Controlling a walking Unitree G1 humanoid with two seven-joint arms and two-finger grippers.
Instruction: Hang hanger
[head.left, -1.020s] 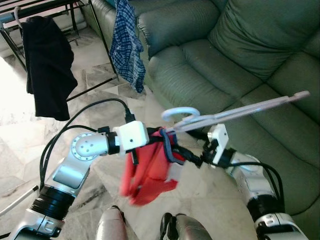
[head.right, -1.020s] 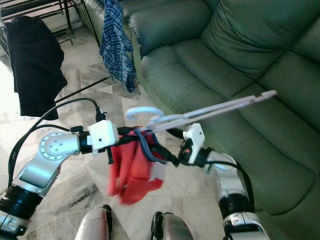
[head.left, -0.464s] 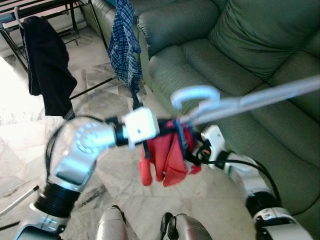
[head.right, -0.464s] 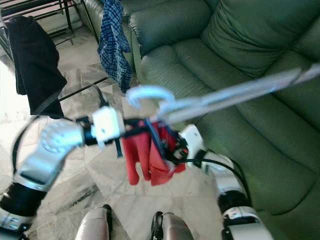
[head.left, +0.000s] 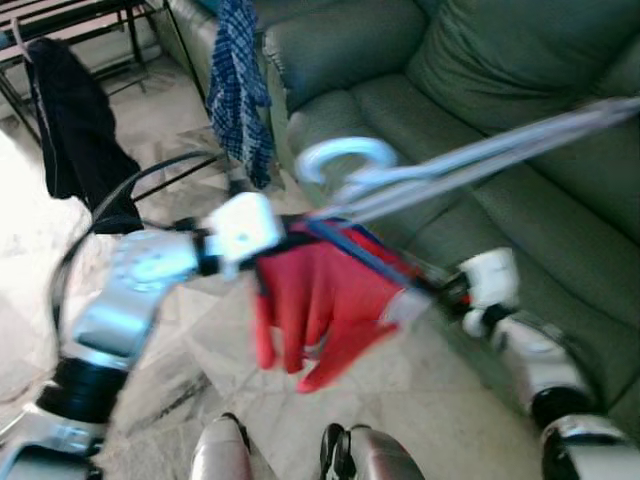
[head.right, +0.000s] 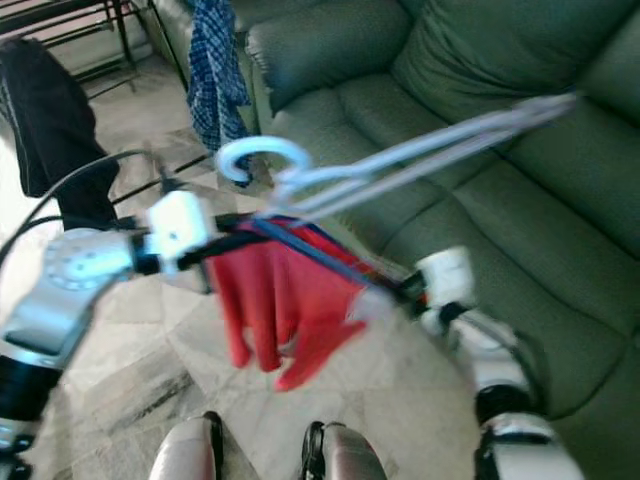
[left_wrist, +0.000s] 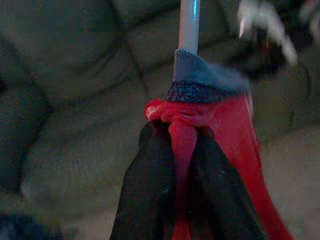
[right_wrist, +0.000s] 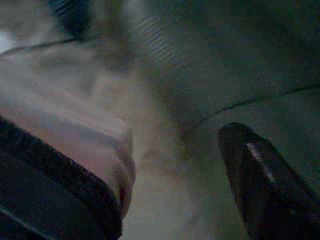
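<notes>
Hanger (head.left: 470, 160) runs lengthwise hook-left above both arms; left gripper (left_wrist: 182, 145) pinches the red garment (head.left: 320, 300) under it, right gripper (head.left: 425, 292) fingers can't tell

A pale hanger (head.left: 470, 160) carrying a red garment (head.left: 320, 300) is held tilted above the floor.

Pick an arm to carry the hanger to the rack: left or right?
Left, probably. The left gripper is shut on the red garment just under the hanger, on the side nearer the rack. The right gripper is blurred beside the sofa.
</notes>
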